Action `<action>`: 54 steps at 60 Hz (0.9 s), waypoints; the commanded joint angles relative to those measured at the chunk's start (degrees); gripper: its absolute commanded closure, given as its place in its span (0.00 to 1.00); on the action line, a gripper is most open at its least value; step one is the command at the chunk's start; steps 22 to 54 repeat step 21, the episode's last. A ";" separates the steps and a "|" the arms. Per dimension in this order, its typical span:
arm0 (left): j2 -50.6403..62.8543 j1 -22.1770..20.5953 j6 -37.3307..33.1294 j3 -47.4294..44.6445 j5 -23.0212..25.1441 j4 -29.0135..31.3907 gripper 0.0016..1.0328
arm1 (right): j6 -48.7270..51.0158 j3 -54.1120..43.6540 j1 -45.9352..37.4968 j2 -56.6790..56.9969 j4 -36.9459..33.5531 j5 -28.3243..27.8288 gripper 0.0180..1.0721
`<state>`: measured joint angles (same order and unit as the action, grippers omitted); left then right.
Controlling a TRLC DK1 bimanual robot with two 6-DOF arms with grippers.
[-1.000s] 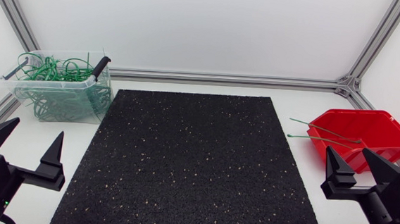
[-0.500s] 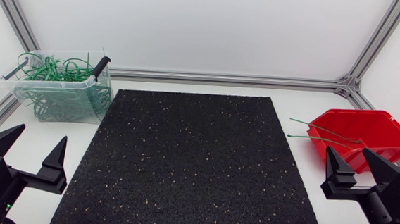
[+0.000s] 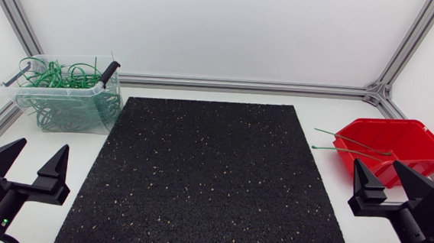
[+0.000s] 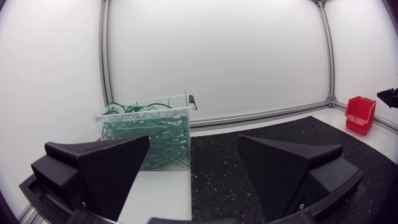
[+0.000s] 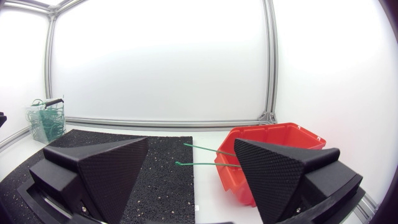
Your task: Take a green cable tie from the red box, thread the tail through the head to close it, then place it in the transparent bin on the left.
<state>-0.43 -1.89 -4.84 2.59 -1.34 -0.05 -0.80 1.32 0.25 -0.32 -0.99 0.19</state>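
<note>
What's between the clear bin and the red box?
Head view: only the black mat lies between clear bin and red box; green ties poke from the box toward it.

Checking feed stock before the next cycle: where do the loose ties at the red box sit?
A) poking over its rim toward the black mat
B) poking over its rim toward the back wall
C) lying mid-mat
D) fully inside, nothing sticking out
A: in the head view, two straight green cable ties stick out over the rim of the red box, pointing toward the black mat.
</note>
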 commanded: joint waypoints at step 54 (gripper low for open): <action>0.43 1.89 4.84 -2.59 1.34 0.05 0.04 | 0.80 -1.32 -0.25 0.32 0.99 -0.19 0.05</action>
